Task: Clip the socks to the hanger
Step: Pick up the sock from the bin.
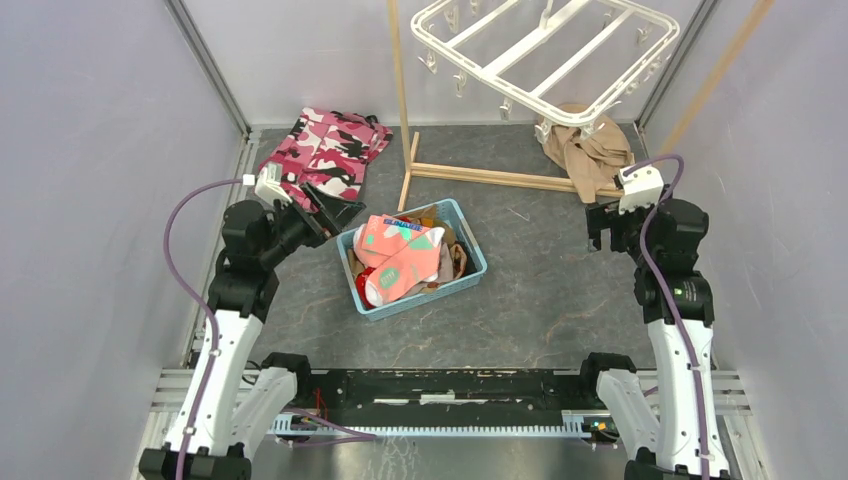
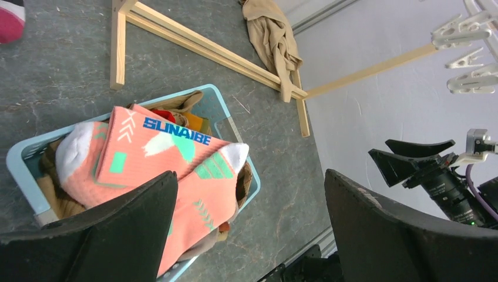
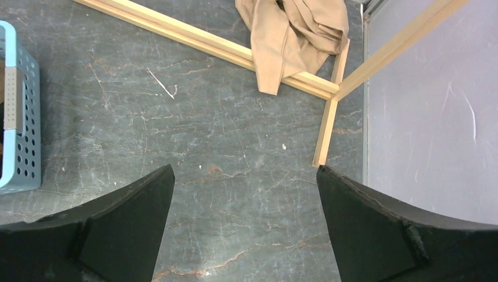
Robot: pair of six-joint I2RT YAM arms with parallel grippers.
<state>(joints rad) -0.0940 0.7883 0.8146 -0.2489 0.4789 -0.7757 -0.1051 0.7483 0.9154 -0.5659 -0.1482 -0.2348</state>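
Left gripper (image 2: pixel 249 173), right gripper (image 3: pixel 245 167): spread wide, unladen.

We see soft, even light falling from overhead in all three views, bright enough that the grey table (image 1: pixel 560 290) shows its veining without glare. Only a faint shadow hugs the near side of the blue basket (image 1: pixel 430 293), and the white hanger (image 1: pixel 497 72) nearly melts into the pale back wall. In the wrist views we find the far scene crisp, with the lettering on the salmon sock (image 2: pixel 176 153) readable, while the black fingers (image 2: pixel 117 235) of the left gripper (image 2: pixel 249 173) and those of the right gripper (image 3: pixel 245 167) loom near the lens as dark, almost detail-free masses. We notice wide-angle stretch in the top view, where the side walls splay toward the frame edges.
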